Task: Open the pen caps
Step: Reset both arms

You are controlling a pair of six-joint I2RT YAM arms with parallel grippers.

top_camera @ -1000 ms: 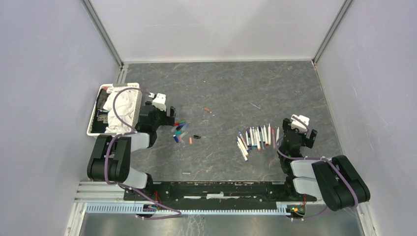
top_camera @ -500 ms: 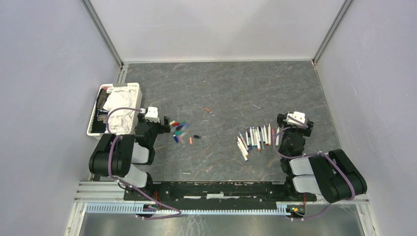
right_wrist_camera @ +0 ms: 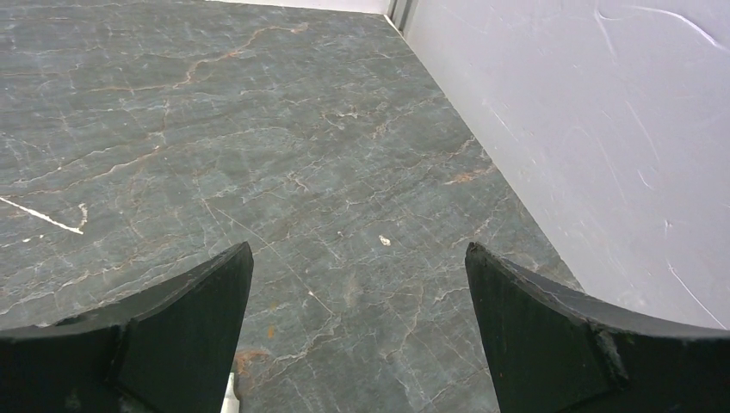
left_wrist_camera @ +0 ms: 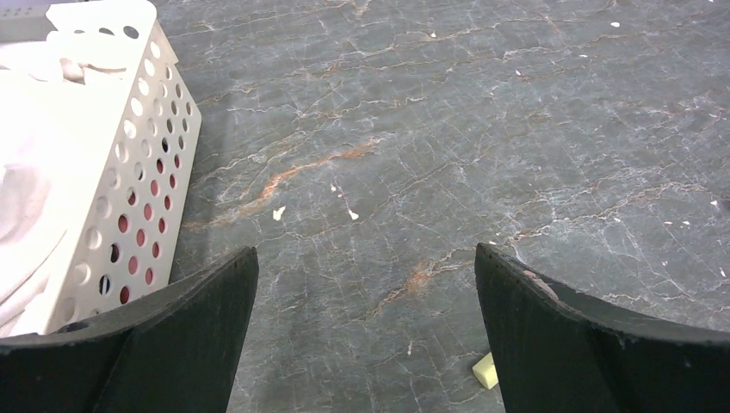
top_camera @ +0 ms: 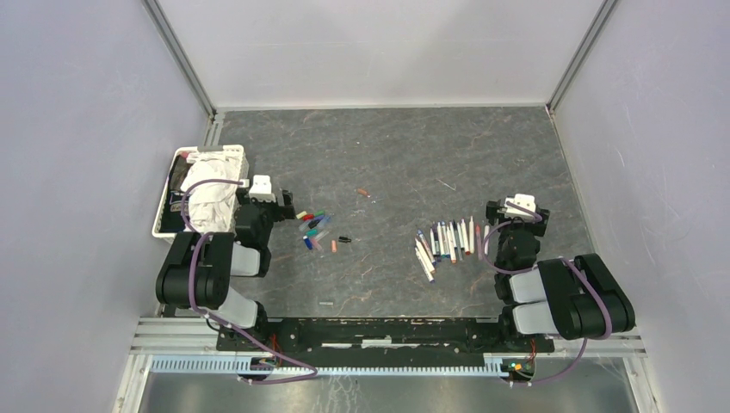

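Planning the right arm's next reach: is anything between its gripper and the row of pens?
Nothing visible does. From above, the right gripper sits open just right of the pens, with only bare table between them.

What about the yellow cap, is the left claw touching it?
No. Left wrist view: the yellow cap lies beside a finger of the left gripper, but lower down.

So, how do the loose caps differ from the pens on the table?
The caps are short and fully coloured; the pens are long with pale barrels. The caps lie scattered at mixed angles near the left arm; the pens lie side by side in a rough row near the right arm. Both rest on the table, and no jaws hold either.
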